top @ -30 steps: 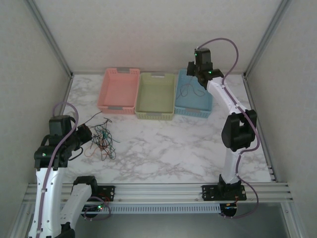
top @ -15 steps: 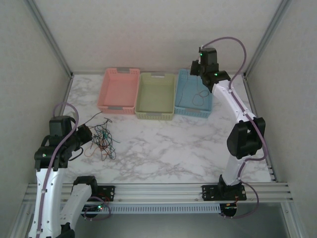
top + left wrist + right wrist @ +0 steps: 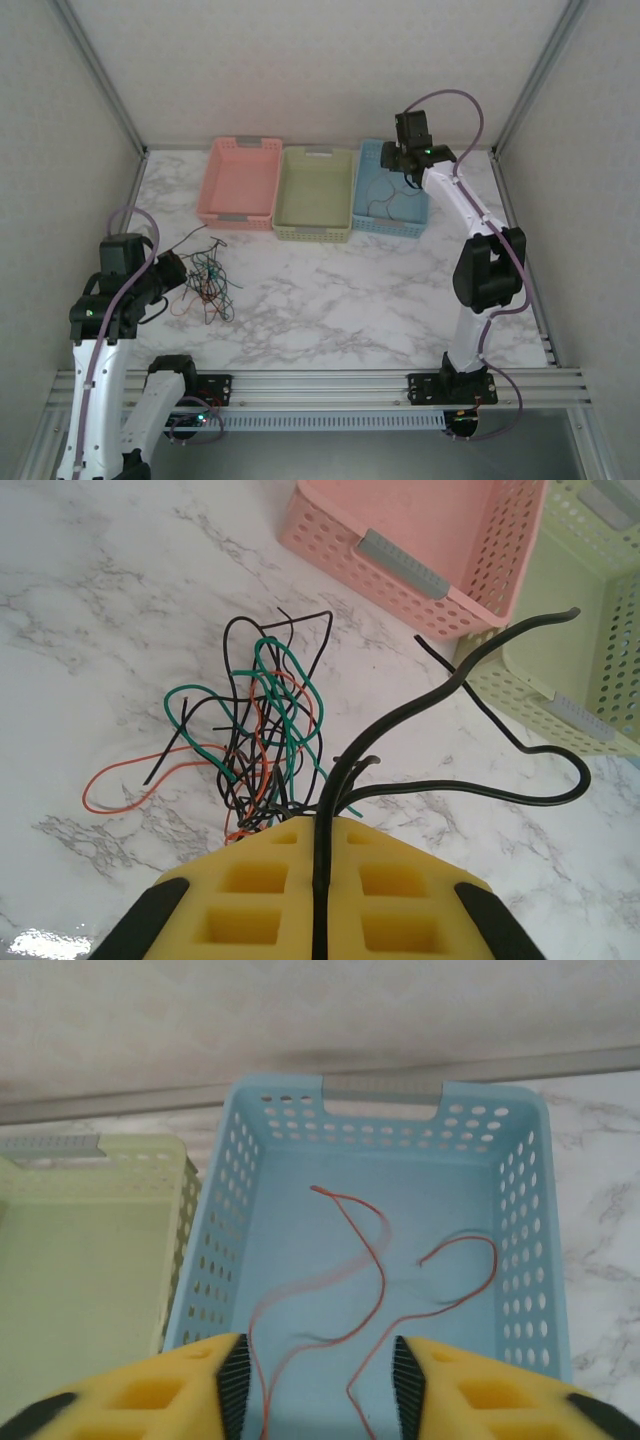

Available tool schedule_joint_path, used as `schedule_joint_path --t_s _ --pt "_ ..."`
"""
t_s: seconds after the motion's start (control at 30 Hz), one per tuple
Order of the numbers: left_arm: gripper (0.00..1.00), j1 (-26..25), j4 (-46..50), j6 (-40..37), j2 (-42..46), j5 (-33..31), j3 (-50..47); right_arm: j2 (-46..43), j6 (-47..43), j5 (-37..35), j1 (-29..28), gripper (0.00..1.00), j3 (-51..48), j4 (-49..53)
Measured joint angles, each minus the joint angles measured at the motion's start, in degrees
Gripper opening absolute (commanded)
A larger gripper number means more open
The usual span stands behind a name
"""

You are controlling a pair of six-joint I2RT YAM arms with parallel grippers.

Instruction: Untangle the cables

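The cables [image 3: 206, 284] lie as a tangle of black, green and orange-red wires on the marble table at the left; the same tangle [image 3: 258, 730] shows in the left wrist view. My left gripper [image 3: 178, 270] sits at its left edge, shut [image 3: 322, 825] on a black cable [image 3: 400, 715] that runs up from between the yellow pads. My right gripper [image 3: 396, 160] hovers open [image 3: 318, 1360] over the blue basket [image 3: 388, 229]. A thin red cable [image 3: 381, 1260] lies loose and blurred on that basket's floor [image 3: 290, 1210], between and beyond the fingers [image 3: 232, 1380], touching neither.
Three baskets stand in a row at the back: pink [image 3: 240, 183], pale green [image 3: 316, 193] and blue. The pink basket [image 3: 400, 570] and green basket [image 3: 600, 680] lie just beyond the tangle. Bare marble spreads across the middle and right of the table [image 3: 340, 300].
My right gripper has opened and let the red cable drop into the blue basket, shifting slightly over it. The left arm and the tangle have not moved.
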State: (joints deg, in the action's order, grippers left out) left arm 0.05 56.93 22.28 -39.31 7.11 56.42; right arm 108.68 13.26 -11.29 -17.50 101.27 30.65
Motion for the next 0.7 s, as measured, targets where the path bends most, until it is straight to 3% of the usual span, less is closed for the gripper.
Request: schedule_joint_path --t_s 0.37,0.7 --pt "0.0 -3.87 -1.62 -0.09 0.0 5.62 -0.11 -3.54 0.48 7.34 -0.92 0.48 -2.34 0.83" --pt "0.0 -7.08 -6.99 0.68 -1.49 21.9 -0.09 -29.86 0.37 26.53 -6.84 0.5 -26.99 -11.93"
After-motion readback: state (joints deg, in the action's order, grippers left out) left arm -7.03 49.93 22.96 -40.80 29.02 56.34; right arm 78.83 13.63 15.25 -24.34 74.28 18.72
